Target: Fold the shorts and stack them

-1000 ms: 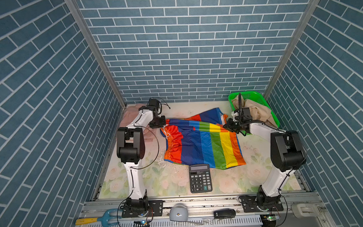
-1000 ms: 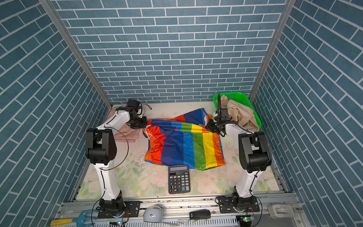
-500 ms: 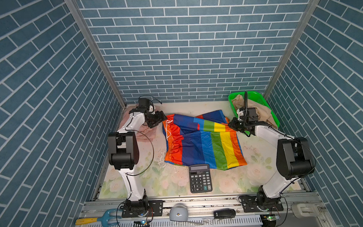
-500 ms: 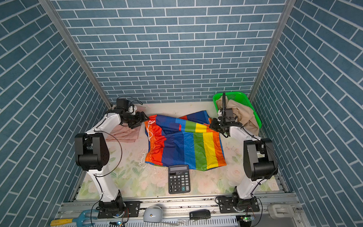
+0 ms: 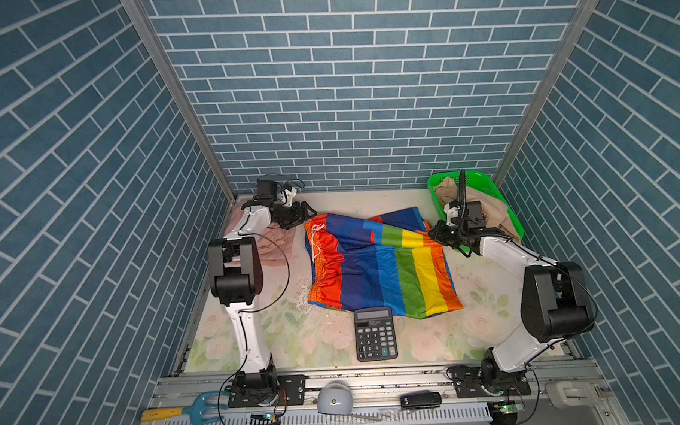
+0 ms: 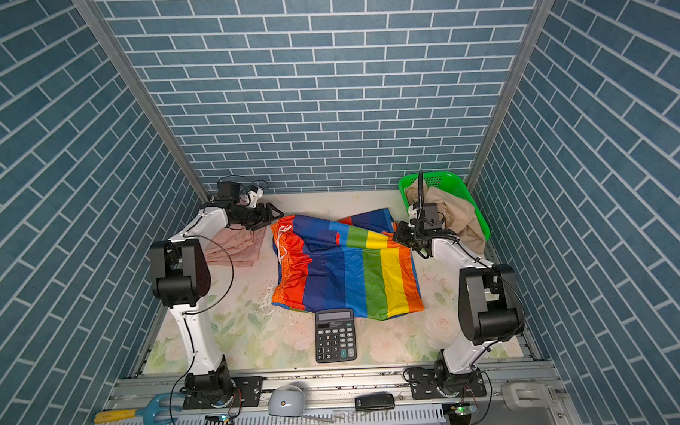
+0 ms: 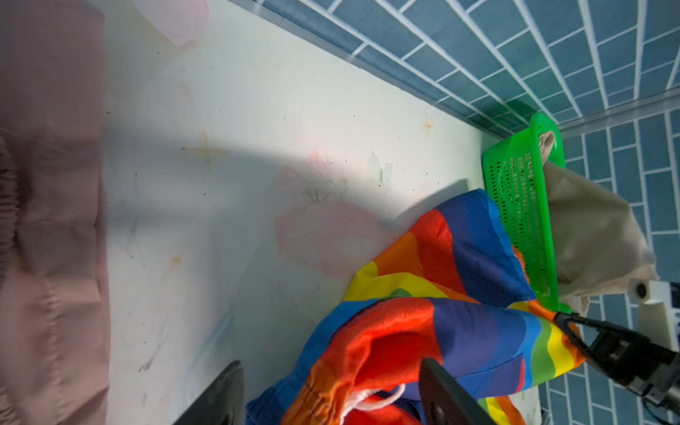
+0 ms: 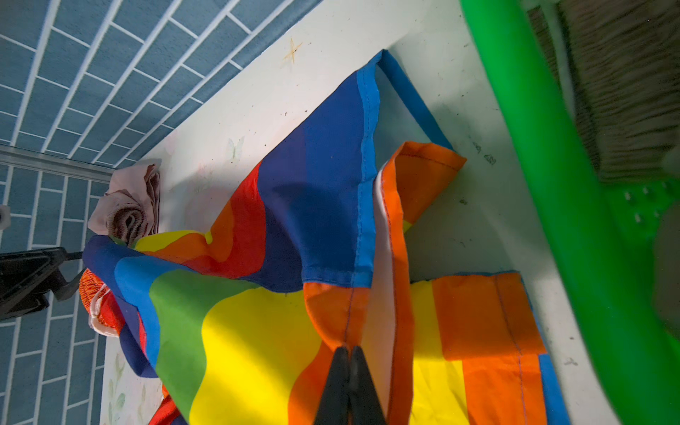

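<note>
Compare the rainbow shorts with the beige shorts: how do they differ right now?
The rainbow shorts lie spread on the table; the beige shorts sit bunched in the green basket, draping over its rim. The shut right gripper pinches the rainbow shorts' orange hem; no gripper holds the beige shorts. Neither is folded yet.

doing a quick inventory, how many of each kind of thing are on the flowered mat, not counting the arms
shorts: 3 (pink shorts, rainbow shorts, beige shorts in the basket)
basket: 1
calculator: 1
total: 5
</note>
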Available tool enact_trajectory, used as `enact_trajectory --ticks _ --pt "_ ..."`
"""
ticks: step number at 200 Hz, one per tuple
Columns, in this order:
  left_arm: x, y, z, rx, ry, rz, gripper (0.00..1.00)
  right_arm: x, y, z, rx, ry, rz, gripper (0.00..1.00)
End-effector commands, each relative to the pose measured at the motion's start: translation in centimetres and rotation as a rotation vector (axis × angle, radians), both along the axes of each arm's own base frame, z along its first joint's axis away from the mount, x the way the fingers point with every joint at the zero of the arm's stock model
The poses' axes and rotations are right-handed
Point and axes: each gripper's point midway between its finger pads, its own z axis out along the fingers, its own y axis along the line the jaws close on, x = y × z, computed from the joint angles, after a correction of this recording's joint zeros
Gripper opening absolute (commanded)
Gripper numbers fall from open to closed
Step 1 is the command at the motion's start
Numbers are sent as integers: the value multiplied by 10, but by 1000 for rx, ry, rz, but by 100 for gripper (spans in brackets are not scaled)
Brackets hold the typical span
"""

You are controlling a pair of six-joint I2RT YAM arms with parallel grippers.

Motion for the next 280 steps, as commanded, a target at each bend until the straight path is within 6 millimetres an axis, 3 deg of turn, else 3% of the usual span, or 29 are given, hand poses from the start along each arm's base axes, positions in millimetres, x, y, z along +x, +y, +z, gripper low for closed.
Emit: enact_trajectory --ticks 1,26,71,121,131,148,167,191,220,238,249,280 --pt "-3 6 -8 97 -33 -90 75 0 -1 10 -6 -30 27 0" --pt "-2 2 -8 107 -73 -127 72 2 -2 12 -7 -31 29 0" --pt "-14 -20 -28 107 -46 -247 64 3 -5 9 -1 -23 24 0" --pt "-24 -22 -36 120 -24 -279 39 8 -10 10 7 -19 7 0" --pt "-26 -20 -34 133 -29 -279 29 9 -13 10 8 -14 -4 0" --pt "-25 -21 -22 134 -52 -273 14 13 -19 16 12 -16 -30 0" --pt "-24 -24 5 152 -108 -265 1 16 -22 27 3 -40 -39 0" --pt "-25 -22 42 266 -201 -236 0 6 -20 27 -33 -55 -23 0" --pt "-29 7 62 456 -255 -85 0 -22 -18 -5 -95 8 11 0" --pt "-39 16 68 485 -289 -30 0 -34 -16 -15 -91 39 23 17" --pt "-45 17 70 489 -312 -16 0 -36 -16 -10 -90 34 24 28" --pt "-55 13 77 516 -350 -13 0 -17 -19 29 -76 -29 -1 54"
